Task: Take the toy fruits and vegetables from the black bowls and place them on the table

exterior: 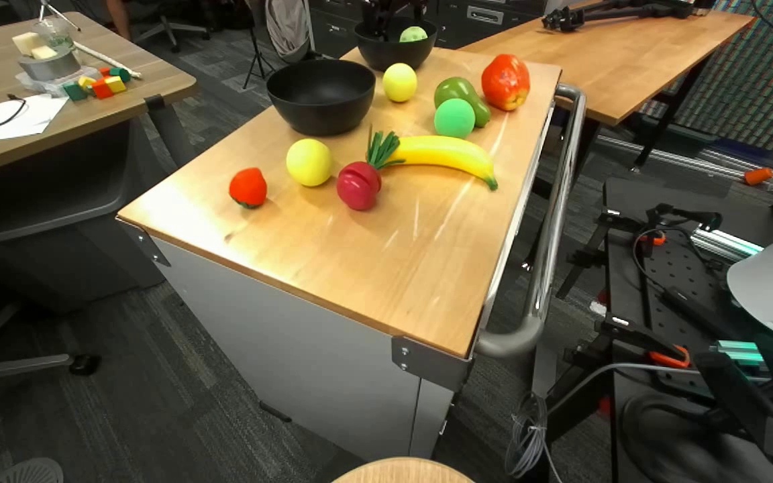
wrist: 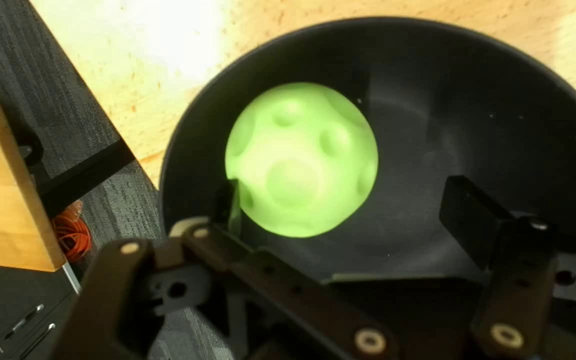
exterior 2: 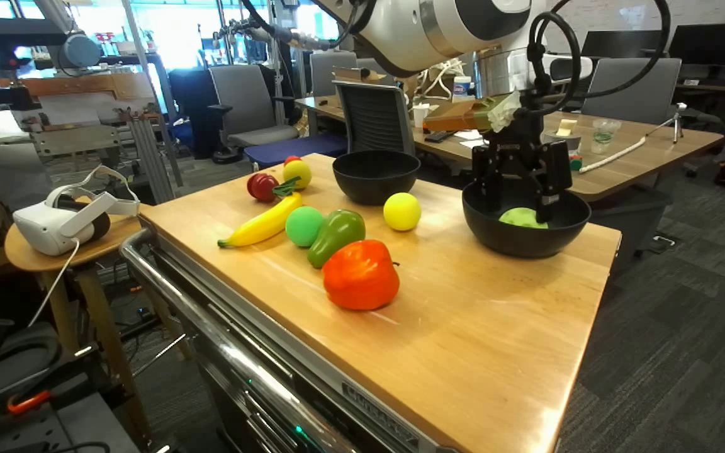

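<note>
The pale green dimpled ball (wrist: 301,160) sits in a black bowl (exterior 2: 520,244). Your claw (wrist: 343,195) hangs inside with its fingers (wrist: 470,217) wide apart, one at the ball's edge, the other well off. You're apparently lining up the grasp; next, centre on the ball, close, and lift it onto the worktop (exterior 2: 463,333).

Table (wrist: 133,90) — white glare (largest in wrist view) | background (exterior 2: 177,31) — blown out | carpet (exterior: 178,402) dim
</note>
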Controlling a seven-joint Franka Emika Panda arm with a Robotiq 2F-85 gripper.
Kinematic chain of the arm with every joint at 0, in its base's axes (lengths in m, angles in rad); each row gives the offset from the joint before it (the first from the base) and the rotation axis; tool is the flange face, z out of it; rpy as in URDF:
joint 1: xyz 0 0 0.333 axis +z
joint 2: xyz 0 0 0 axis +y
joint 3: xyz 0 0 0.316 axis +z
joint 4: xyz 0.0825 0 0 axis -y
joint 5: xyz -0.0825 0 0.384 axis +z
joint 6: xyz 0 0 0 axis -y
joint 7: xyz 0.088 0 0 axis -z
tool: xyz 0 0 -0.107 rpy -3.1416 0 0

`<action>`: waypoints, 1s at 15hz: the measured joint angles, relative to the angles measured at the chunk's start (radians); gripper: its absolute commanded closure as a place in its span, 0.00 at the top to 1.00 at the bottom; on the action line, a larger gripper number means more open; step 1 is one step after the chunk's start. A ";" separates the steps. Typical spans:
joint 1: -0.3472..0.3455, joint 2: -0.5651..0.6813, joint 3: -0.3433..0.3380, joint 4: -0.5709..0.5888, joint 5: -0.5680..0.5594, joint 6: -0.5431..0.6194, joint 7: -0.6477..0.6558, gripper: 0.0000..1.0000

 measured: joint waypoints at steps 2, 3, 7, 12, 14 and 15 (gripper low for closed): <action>0.004 0.002 0.000 0.000 -0.018 0.002 -0.001 1.00; 0.006 0.003 -0.001 0.000 -0.026 0.002 -0.001 1.00; 0.014 0.009 -0.001 -0.001 -0.044 0.001 -0.001 0.72; 0.015 0.015 -0.001 -0.001 -0.058 0.000 -0.002 0.38; 0.016 0.015 -0.001 0.000 -0.070 0.000 -0.002 0.34; 0.017 0.015 -0.001 0.000 -0.074 0.000 -0.002 0.30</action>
